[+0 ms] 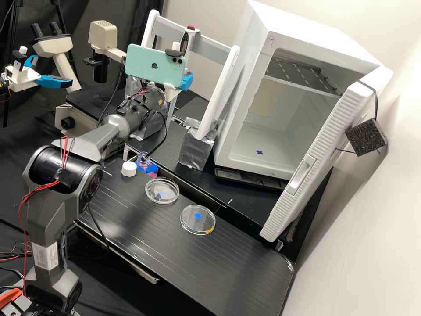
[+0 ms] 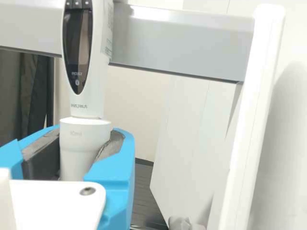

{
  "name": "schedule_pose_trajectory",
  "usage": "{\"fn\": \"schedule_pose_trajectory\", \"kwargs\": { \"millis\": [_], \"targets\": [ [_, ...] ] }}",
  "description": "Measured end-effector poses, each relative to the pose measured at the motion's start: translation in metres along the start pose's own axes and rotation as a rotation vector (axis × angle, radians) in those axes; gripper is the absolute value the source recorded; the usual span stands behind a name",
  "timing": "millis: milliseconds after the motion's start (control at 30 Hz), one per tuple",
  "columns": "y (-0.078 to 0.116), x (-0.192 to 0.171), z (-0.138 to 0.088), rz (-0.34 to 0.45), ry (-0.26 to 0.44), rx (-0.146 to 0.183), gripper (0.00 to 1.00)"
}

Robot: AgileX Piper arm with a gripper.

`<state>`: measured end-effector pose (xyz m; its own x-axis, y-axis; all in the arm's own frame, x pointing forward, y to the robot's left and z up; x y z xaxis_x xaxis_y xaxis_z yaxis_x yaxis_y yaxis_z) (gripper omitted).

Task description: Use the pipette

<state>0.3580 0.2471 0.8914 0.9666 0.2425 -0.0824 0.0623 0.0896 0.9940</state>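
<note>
In the high view, the gripper (image 1: 186,81) is up at the white and grey rack (image 1: 215,51), partly behind a mint-green phone. The pipette (image 1: 190,38), with a red top, stands upright at the rack's crossbar. From the wrist, the gripper (image 2: 86,139) is shut on the pipette (image 2: 98,72), its dark pads against both sides of the white lower body. The pipette's tip end is hidden. On the bench are an uncapped bottle (image 1: 143,160) with pink liquid, a white cap (image 1: 129,169) beside it, and two clear dishes, one nearer the bottle (image 1: 162,191), the other further right (image 1: 198,220).
A white incubator (image 1: 280,127) stands with its door (image 1: 315,162) open behind and right of the dishes. A microscope (image 1: 79,105) is at the back left, near a second arm's blue-fingered gripper. The rack's white upright (image 2: 254,115) rises beside the pipette.
</note>
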Motion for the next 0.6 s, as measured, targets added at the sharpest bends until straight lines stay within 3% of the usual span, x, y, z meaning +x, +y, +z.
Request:
{"fn": "schedule_pose_trajectory", "kwargs": {
  "millis": [167, 467, 600],
  "targets": [
    [0.006, 0.001, -0.003, 0.007, -0.002, 0.023, 0.00],
    [0.022, -0.004, -0.009, 0.049, 0.015, 0.023, 0.00],
    [0.034, -0.011, -0.010, 0.078, 0.026, 0.063, 0.00]
  ]
}}
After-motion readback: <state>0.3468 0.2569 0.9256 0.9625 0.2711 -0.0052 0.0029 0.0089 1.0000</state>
